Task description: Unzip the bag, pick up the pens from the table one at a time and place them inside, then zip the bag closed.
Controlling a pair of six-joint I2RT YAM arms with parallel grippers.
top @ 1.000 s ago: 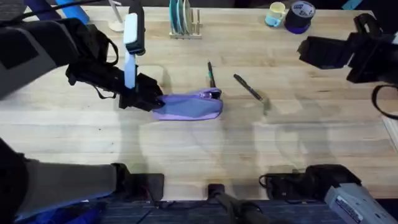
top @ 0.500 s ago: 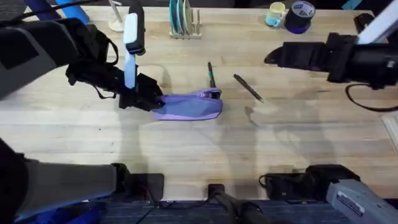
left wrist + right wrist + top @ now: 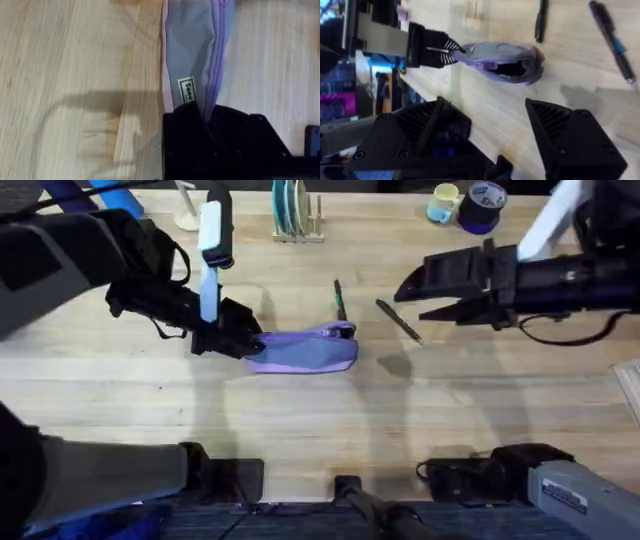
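The lavender bag [image 3: 302, 352] lies on the table [image 3: 330, 420] left of centre, and in the right wrist view the bag [image 3: 506, 59] has its zipper mouth gaping. My left gripper [image 3: 243, 341] is shut on the bag's left end; the left wrist view shows the black fingers [image 3: 192, 125] pinching the fabric [image 3: 192, 45]. One dark pen [image 3: 340, 300] rests just behind the bag's right end. A second pen [image 3: 398, 320] lies angled to its right. My right gripper [image 3: 411, 302] hovers open just right of that pen, with nothing between its fingers [image 3: 560, 135].
Along the far edge stand a dish rack with plates [image 3: 295, 215], a yellow mug [image 3: 443, 202] and a dark purple roll [image 3: 481, 208]. Bare wood stretches across the front half of the table. The right table edge lies beyond my right arm.
My right arm has swung left from the table's right side to hover beside the second pen, jaws now spread. The left gripper and the bag have stayed put.
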